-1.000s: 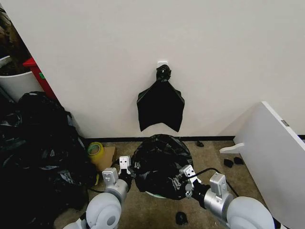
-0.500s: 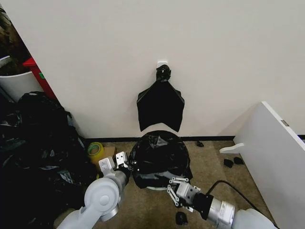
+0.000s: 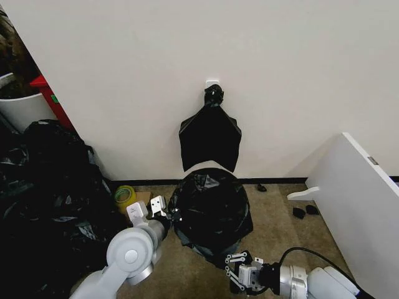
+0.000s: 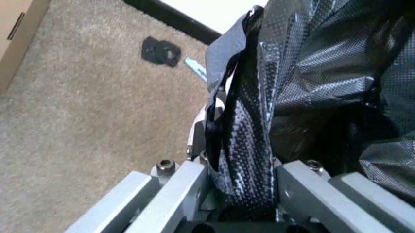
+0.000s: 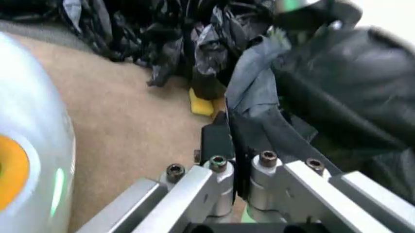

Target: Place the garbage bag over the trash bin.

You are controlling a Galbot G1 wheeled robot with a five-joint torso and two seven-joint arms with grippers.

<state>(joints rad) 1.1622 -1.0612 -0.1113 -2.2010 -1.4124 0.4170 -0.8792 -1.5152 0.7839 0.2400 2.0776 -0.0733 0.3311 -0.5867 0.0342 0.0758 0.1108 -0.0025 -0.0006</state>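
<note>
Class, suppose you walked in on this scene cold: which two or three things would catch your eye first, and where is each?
First, the glossy black garbage bag draped over the trash bin on the carpet before the wall, with the left gripper shut on the bag's left edge and the right gripper low in front of it. Next, a flat black bundle hanging from a white hook on the wall above. Then the heap of black bags at far left.

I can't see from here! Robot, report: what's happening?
Left tool shut on bag. Right tool pinching bag's lower edge. Bag draped over bin. Nothing in the way.
</note>
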